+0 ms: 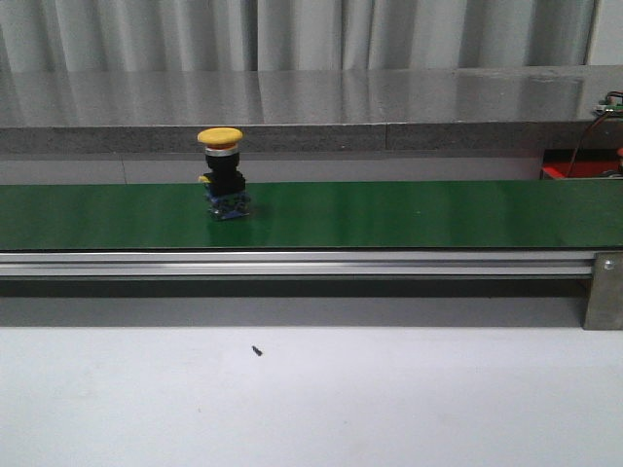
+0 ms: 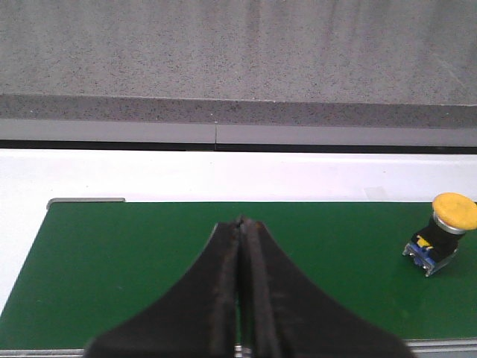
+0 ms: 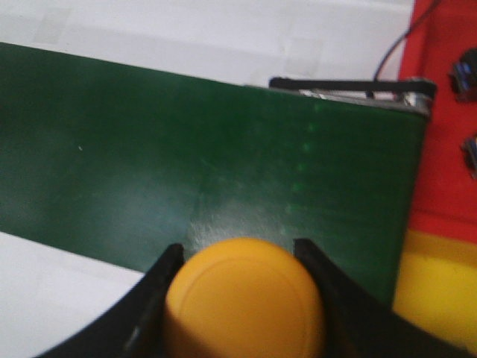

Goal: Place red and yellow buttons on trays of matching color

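Note:
One yellow button [image 1: 221,173], a yellow cap on a black body, stands upright on the green belt [image 1: 409,214] left of centre. It also shows in the left wrist view as the yellow button [image 2: 445,230], off to one side of my left gripper [image 2: 240,221], which is shut and empty above the belt. My right gripper [image 3: 238,250] is shut on another yellow button [image 3: 244,302], whose cap fills the space between the fingers, over the belt's end. The red tray [image 3: 441,149] and yellow tray [image 3: 436,294] lie just beyond that end. No red button is recognisable.
Two dark small objects [image 3: 466,74] rest on the red tray, cut off by the frame edge. A cable [image 3: 395,48] runs past the belt's end bracket. An aluminium rail [image 1: 292,263] lines the belt's front, with a grey stone ledge [image 1: 292,136] behind.

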